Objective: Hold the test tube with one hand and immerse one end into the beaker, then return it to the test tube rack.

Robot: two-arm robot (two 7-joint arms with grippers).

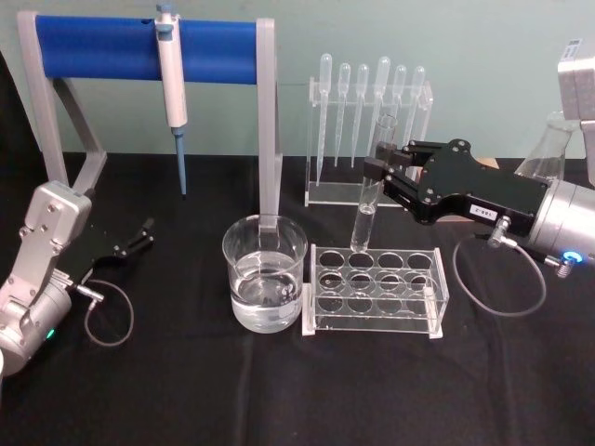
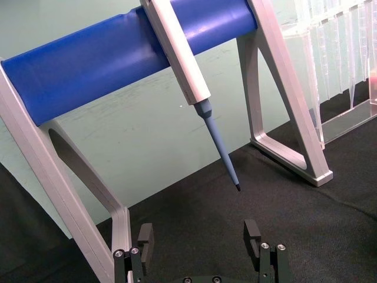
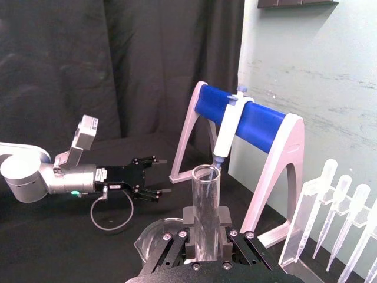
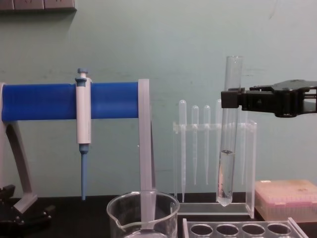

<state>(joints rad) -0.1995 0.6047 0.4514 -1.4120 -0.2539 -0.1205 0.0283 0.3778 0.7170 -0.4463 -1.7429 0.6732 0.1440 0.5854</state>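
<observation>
Currently: black blocky right gripper (image 1: 376, 167) clamped on the clear glass round-bottomed test tube (image 1: 364, 216), near upright.
Clear acrylic test tube rack (image 1: 437, 299): beneath the gripper's fingertips, tube's bottom hanging just above a back-row hole. Wide clear glass beaker (image 1: 234, 269), part-filled: beside the rack, beyond the gripper's fingertips and lower. Black left gripper (image 1: 143, 234): parked well beyond the beaker, fingers apart. Risk: the slight tilt could catch the tube's bottom on a hole's edge on lowering. Which hole lies under it is hard to judge.
</observation>
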